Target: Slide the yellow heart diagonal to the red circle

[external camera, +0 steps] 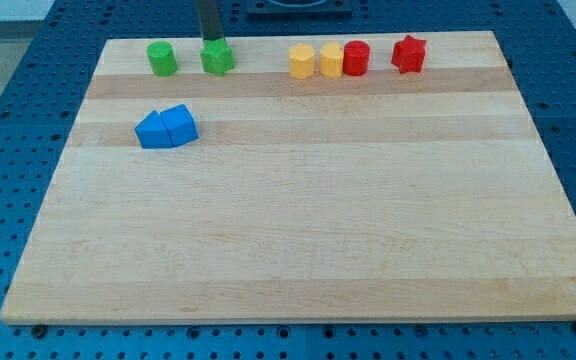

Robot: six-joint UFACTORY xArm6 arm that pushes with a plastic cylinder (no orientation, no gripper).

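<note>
Two yellow blocks sit side by side near the view's top. The right one (331, 60), which looks like the yellow heart, touches the left side of the red circle (356, 58). The left yellow block (301, 61) looks like a hexagon. My tip (211, 41) is at the board's top edge, right behind the green star (218, 58) and apparently touching it. It is well to the left of the yellow blocks.
A green circle (162, 59) sits left of the green star. A red star (408, 54) sits right of the red circle. Two blue blocks (167, 128) touch each other at the left. The wooden board (298, 240) lies on a blue perforated table.
</note>
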